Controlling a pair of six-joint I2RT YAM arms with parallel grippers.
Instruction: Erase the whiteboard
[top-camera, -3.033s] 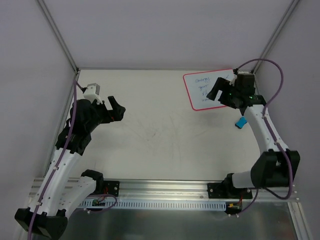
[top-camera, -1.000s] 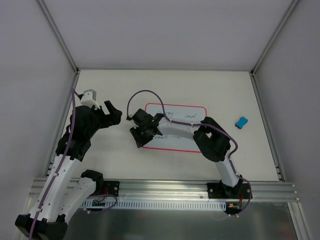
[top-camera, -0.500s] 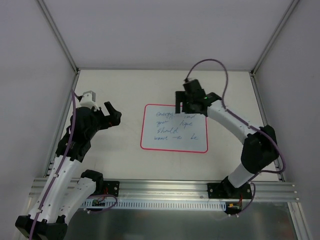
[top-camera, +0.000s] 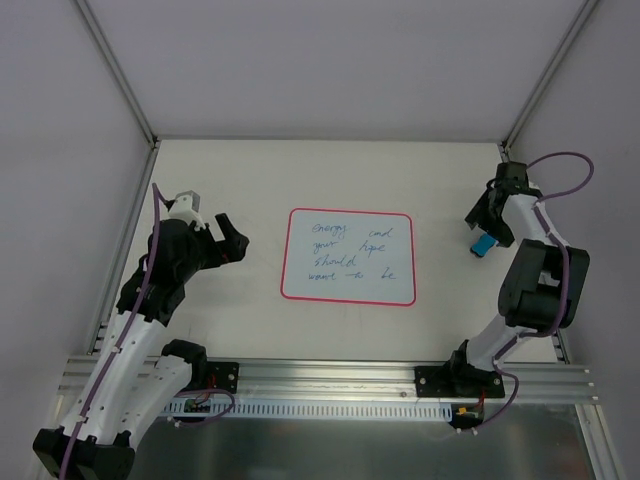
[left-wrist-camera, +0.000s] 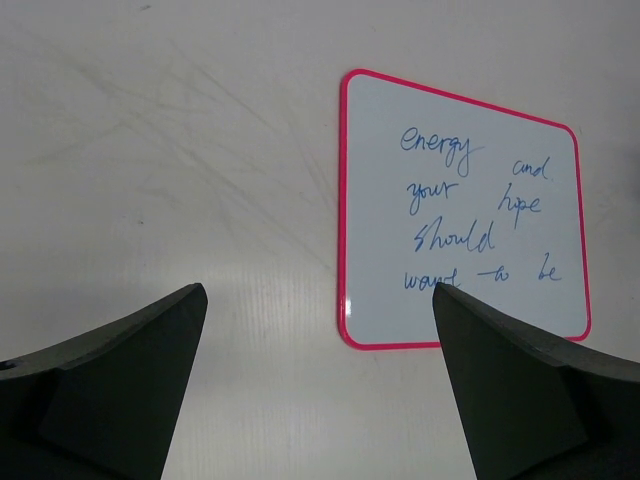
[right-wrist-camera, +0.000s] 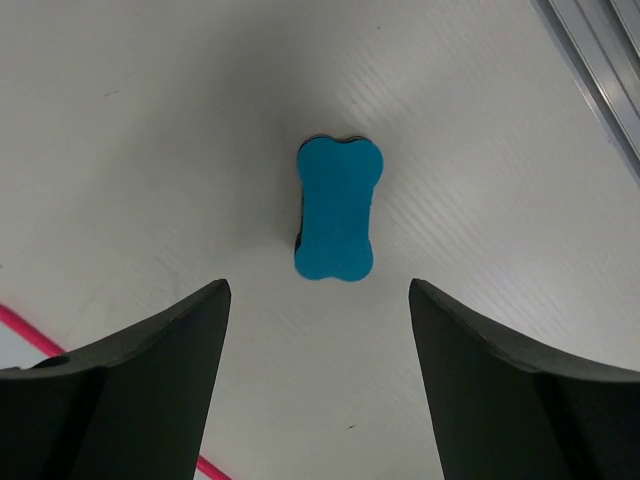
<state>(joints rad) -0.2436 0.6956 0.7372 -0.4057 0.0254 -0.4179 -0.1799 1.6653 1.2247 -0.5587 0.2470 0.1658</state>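
The whiteboard (top-camera: 348, 256) lies flat at the table's middle, red-pink border, blue handwriting on it; it also shows in the left wrist view (left-wrist-camera: 462, 215). A small blue bone-shaped eraser (top-camera: 484, 244) lies at the right; in the right wrist view the eraser (right-wrist-camera: 337, 222) sits just ahead of the open fingers. My right gripper (top-camera: 489, 217) hovers above it, open and empty. My left gripper (top-camera: 233, 238) is open and empty, left of the board. A stretch of the board's border (right-wrist-camera: 25, 333) shows in the right wrist view.
Grey walls enclose the white table (top-camera: 330, 180) on three sides. An aluminium rail (top-camera: 330, 380) runs along the near edge, and a frame rail (right-wrist-camera: 600, 60) shows at the right edge near the eraser.
The right arm dragged the whiteboard from the far right corner to the middle, let it go, then swung back right to hover over the eraser. The left arm barely moved.
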